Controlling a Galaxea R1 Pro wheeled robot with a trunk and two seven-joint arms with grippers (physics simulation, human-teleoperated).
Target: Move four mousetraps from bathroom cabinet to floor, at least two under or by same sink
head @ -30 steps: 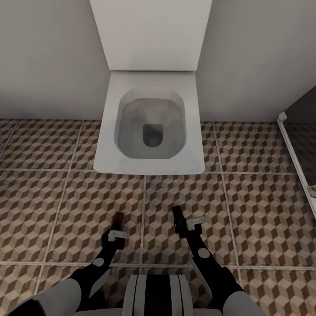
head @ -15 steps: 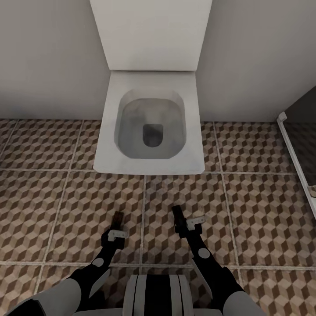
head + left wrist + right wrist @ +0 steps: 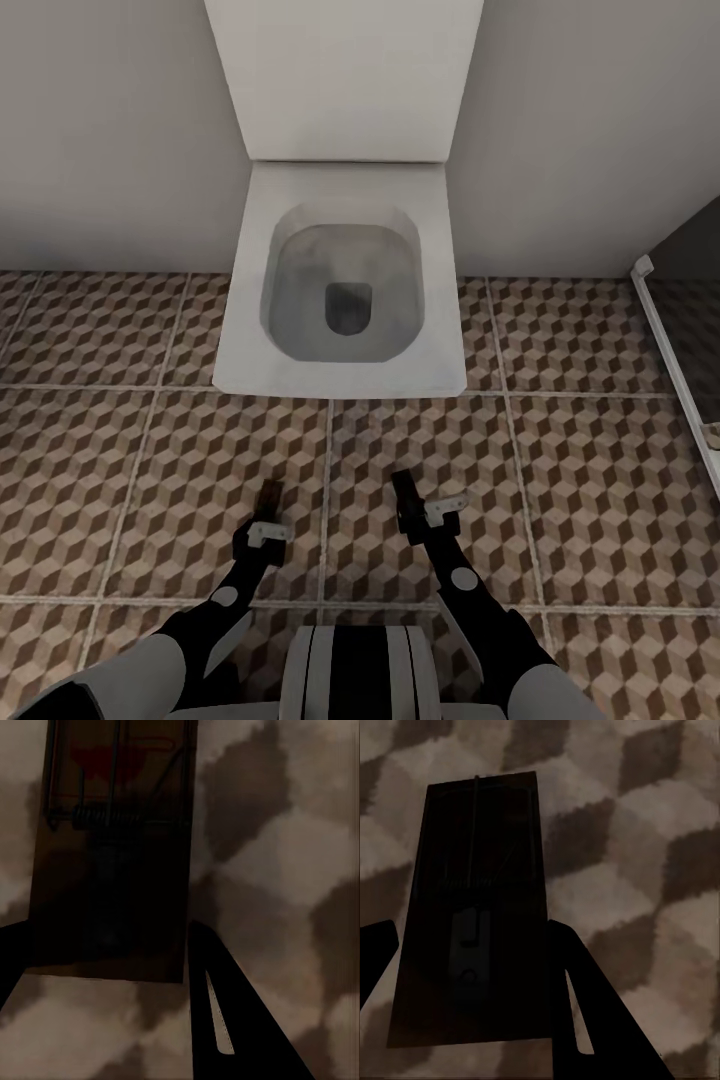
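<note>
Across the lower half of the head view spreads the bathroom floor [image 3: 130, 470], large tiles in a brown, beige and white cube pattern with pale grout lines. Above it stands a plain grey wall [image 3: 110, 130], and against that wall a white square toilet [image 3: 340, 290] with its lid raised, its bowl reaching out over the tiles. At the right edge of the floor sits a dark panel with a white frame [image 3: 665, 330]. No brand, label or readable writing shows on any surface.

Both arms reach forward from the trunk [image 3: 350, 670] toward the tiles in front of the toilet. The left gripper [image 3: 268, 505] is clamped on a mousetrap [image 3: 270, 494], a small dark-brown slab jutting from its tip above the floor. The right gripper [image 3: 405, 505] looks like a dark tip from the head camera, and what it carries cannot be made out there.

The left wrist view shows what the head view cannot: the left mousetrap [image 3: 112, 847] held between the black fingers [image 3: 232, 1020], with its coiled spring, wire bar and a red mark on the wood. In the right wrist view the second mousetrap [image 3: 472, 922] sits gripped between black fingers [image 3: 592, 1020], wire and spring faintly visible, the cube-patterned tiles blurred behind it.
</note>
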